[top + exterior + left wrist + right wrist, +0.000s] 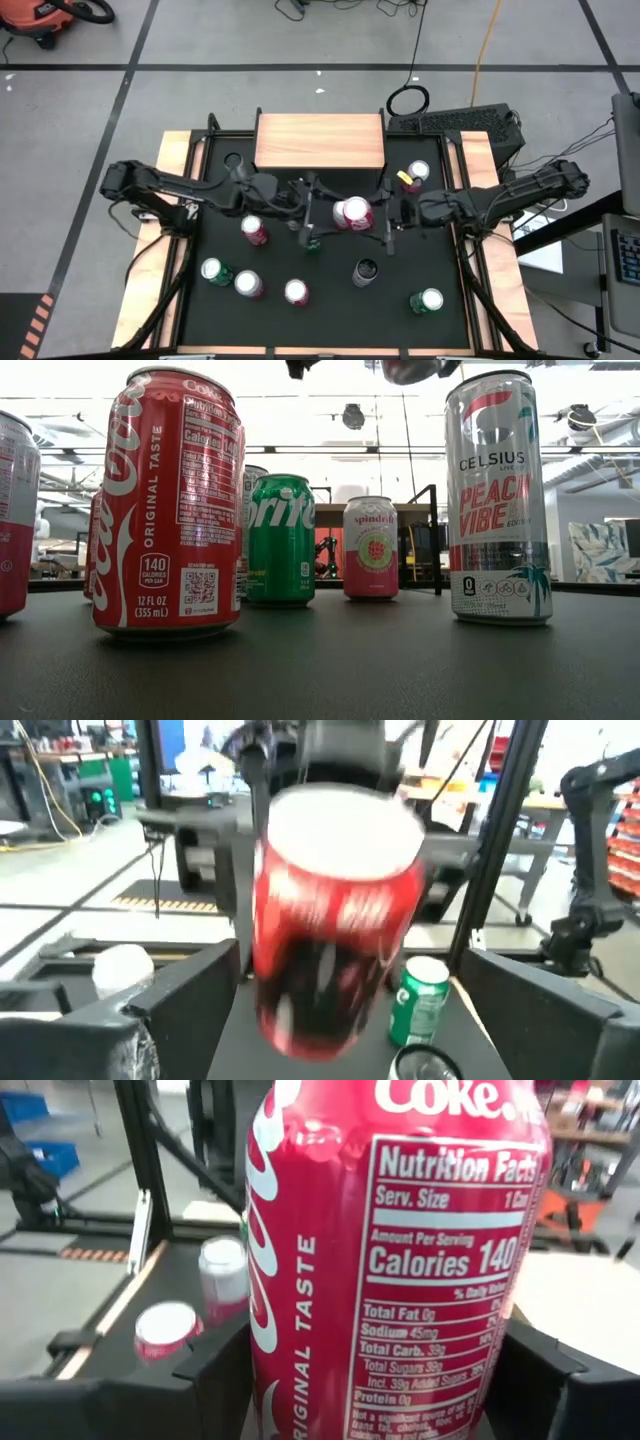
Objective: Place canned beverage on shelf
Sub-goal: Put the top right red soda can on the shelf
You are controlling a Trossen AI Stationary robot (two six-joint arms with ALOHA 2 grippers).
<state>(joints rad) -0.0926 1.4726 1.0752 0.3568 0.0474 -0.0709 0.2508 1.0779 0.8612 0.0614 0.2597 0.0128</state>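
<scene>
- The right pincer (372, 225) pinches a red Coke can (352, 213) above the mat (330, 270), its fingers (215, 1365) pressed against the can's two sides; in the right wrist view the can fills the frame, upright, with its nutrition label facing the camera
- The left pincer (303, 210) sits just left of that can with its fingers spread wide and gripping nothing; in the left wrist view the can (335, 945) shows straight ahead between the dark fingers (170, 995), blurred; whether they touch it I cannot tell
- The shelf (320, 141), with a light wood top, stands at the far edge of the mat, just beyond the two pincers; nothing rests on it
- The held can is red with white lettering and a silver lid, tilted a little in the high view, and hangs near the shelf's front edge but not over it
- Other cans stand on the mat: a pink-and-white can (416, 174) at far right, a red can (254, 230) left of the pincers, a dark can (365, 271) near centre, a green can (428, 301) at near right, and a near row of one green can (213, 270) and two red ones (248, 285) (296, 292)
- The low view shows a Coke can (170, 505), a Sprite can (280, 540), a pink can (371, 548) and a Celsius can (497, 500) upright on the surface
</scene>
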